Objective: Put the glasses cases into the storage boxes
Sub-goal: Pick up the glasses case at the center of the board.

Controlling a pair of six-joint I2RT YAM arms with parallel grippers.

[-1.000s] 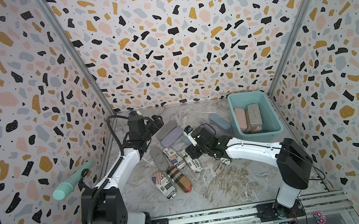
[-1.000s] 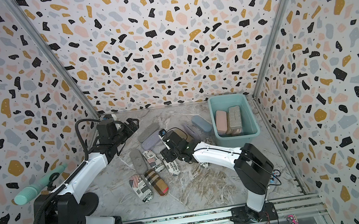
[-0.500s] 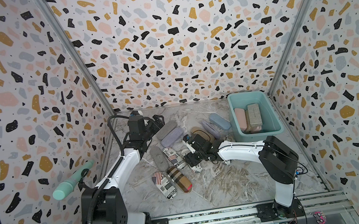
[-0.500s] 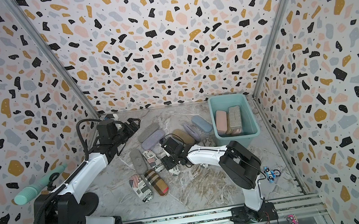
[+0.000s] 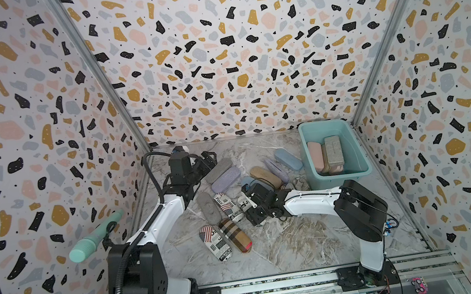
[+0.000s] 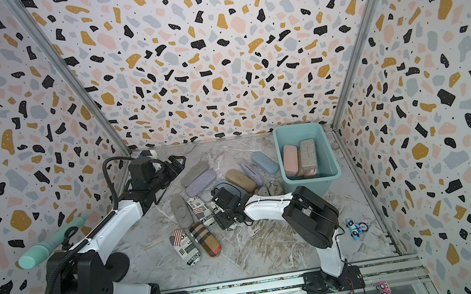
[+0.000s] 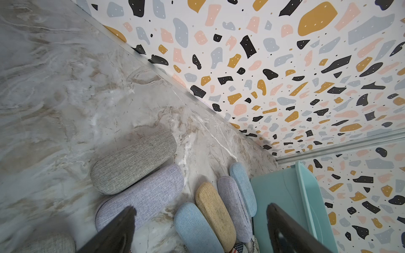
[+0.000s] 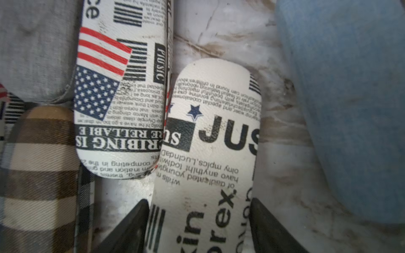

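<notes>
We judge the newspaper-print case [image 8: 210,135] – mid marble surface [image 5: 286,240], well apart from the teal tub [image 5: 325,180] in its far right corner – light, stiff and slick, best pinched across its long sides, where the right gripper [image 8: 200,202] straddles it, clamped or not we cannot tell; the left gripper [image 7: 200,208] gapes empty.

Newspaper-print case [image 8: 210,153]: "JUS", "rex". Flag-print case [image 8: 120,98]: upside-down "RIBING IS", "RELLABLE"; "Place" in both top views.

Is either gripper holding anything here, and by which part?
Left gripper: nothing. Right gripper straddles the long sides of the JUS newspaper-print case; a firm grip cannot be told.
</notes>
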